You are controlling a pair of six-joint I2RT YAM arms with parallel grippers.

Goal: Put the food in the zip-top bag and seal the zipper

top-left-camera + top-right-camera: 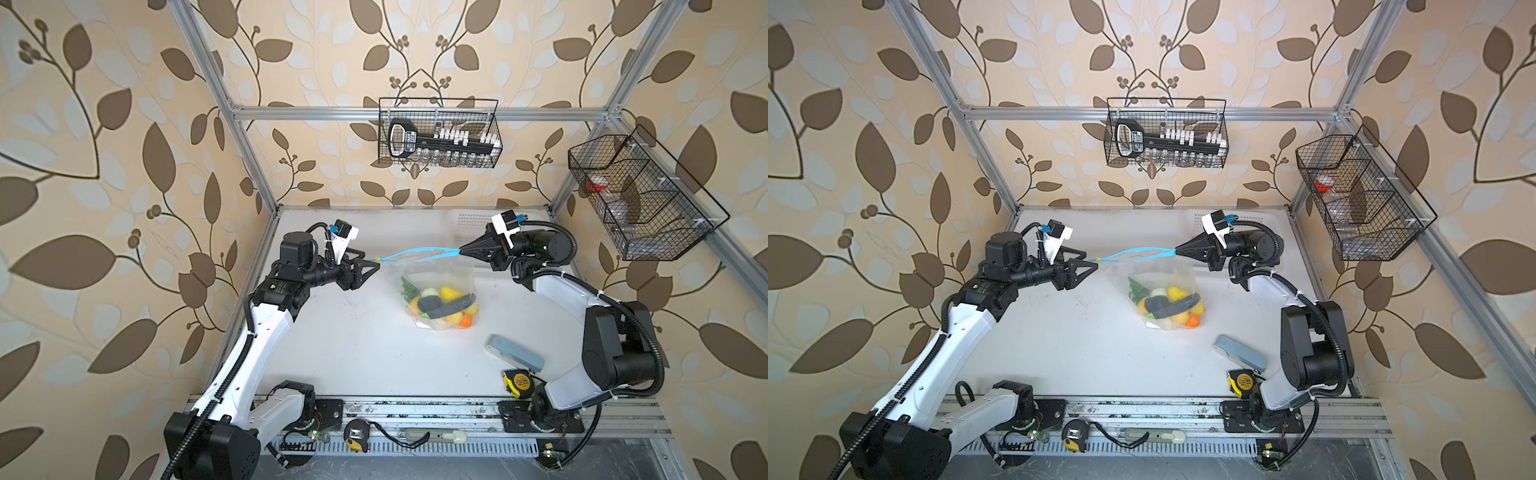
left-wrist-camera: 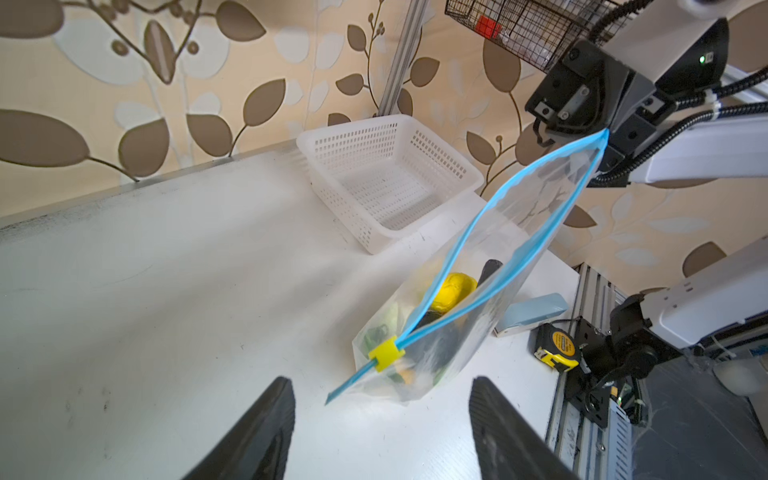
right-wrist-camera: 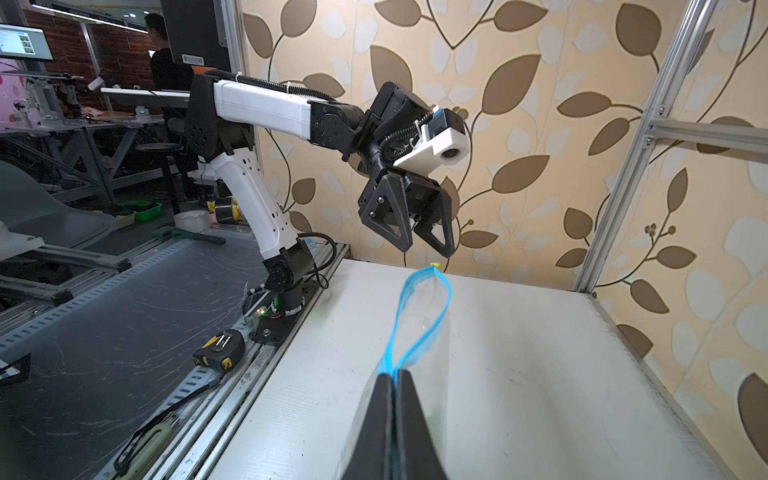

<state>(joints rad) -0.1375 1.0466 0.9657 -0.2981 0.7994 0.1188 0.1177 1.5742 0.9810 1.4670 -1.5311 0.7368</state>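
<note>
Several food (image 1: 440, 305) pieces are lying at the bottom of the zip-top bag (image 1: 436, 278), which is resting on the table (image 1: 353, 340). Behind, its zipper (image 1: 449, 250) is gaping. The right gripper (image 1: 464, 250) is clamping one end. The left gripper (image 2: 382, 415) is holding its fingers (image 2: 266, 428) apart, the slider (image 2: 386, 353) end just ahead, untouched.

Bag (image 1: 436, 274) on the table (image 1: 353, 353), food (image 1: 444, 305) inside, basket (image 1: 469, 224) behind it, case (image 1: 515, 353) and tape measure (image 1: 517, 383) in front to its right, left pincer (image 1: 371, 260) and right pincer (image 1: 462, 251) at opposite mouth ends.
</note>
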